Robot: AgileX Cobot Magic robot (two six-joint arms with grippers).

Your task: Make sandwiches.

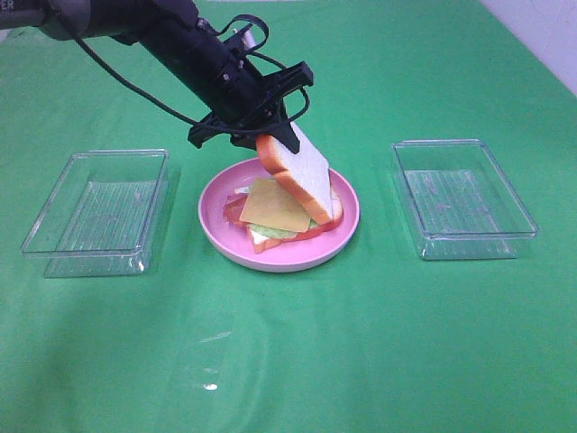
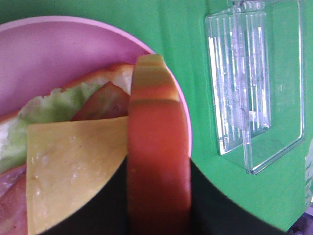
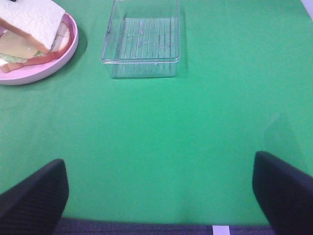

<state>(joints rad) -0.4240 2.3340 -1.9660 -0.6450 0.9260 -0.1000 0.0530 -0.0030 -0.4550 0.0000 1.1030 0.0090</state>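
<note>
Our left end effector [image 1: 287,144] pinches the tilted top bread slice [image 1: 302,176] above the cheese [image 1: 273,206]; our right end effector [image 3: 161,188] stands spread.

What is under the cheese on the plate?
Under the cheese show lettuce, bacon and the bottom bread slice. Their covered middles cannot be seen.
</note>
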